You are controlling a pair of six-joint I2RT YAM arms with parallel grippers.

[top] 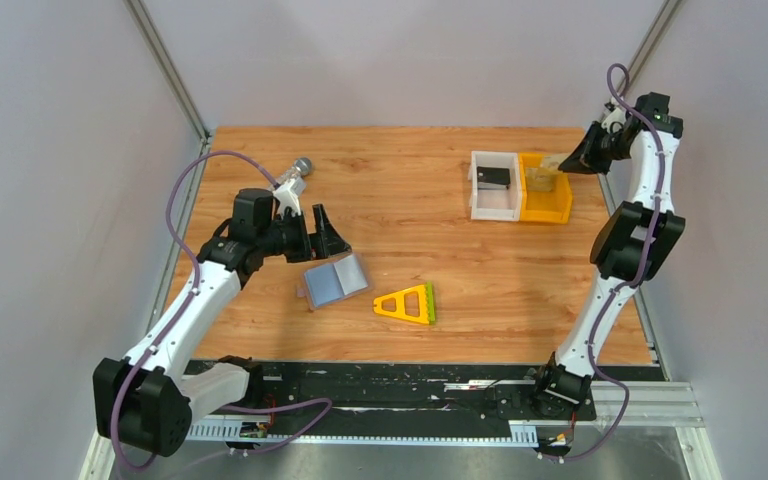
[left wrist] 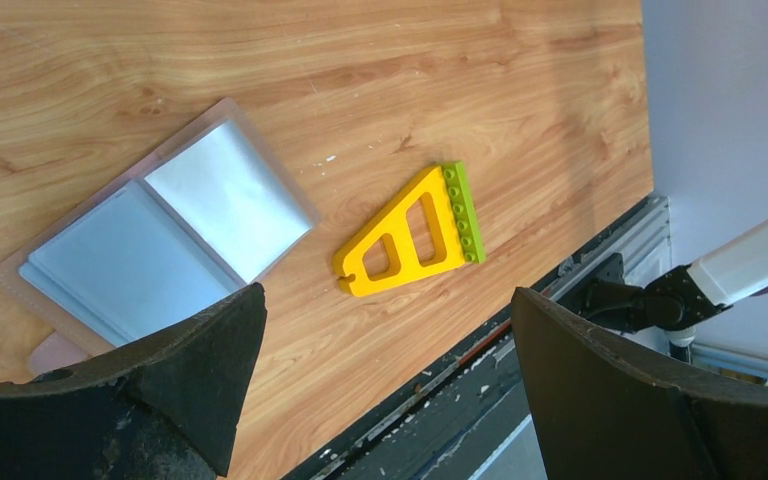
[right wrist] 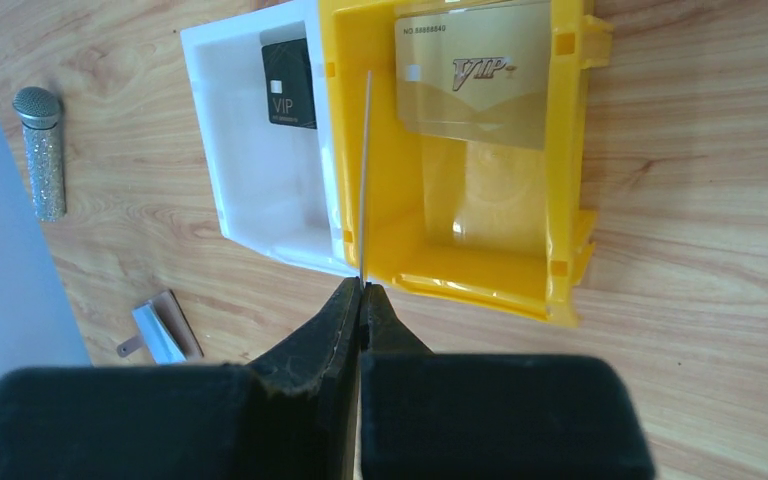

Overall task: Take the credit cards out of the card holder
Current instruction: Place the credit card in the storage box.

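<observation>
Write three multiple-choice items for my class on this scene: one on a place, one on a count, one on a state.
1. Where does the black card lie?
A in the white bin
B in the yellow bin
C outside both bins

2. How many cards lie in the two bins together?
A none
B two
C five

3. How is the right gripper?
A wide open
B shut on nothing
C shut on a thin card

Answers:
1 A: the right wrist view shows it inside the white walls.
2 B: the black card is in one bin and a gold card in the other.
3 C: its fingers pinch a card that is seen edge-on.
</observation>
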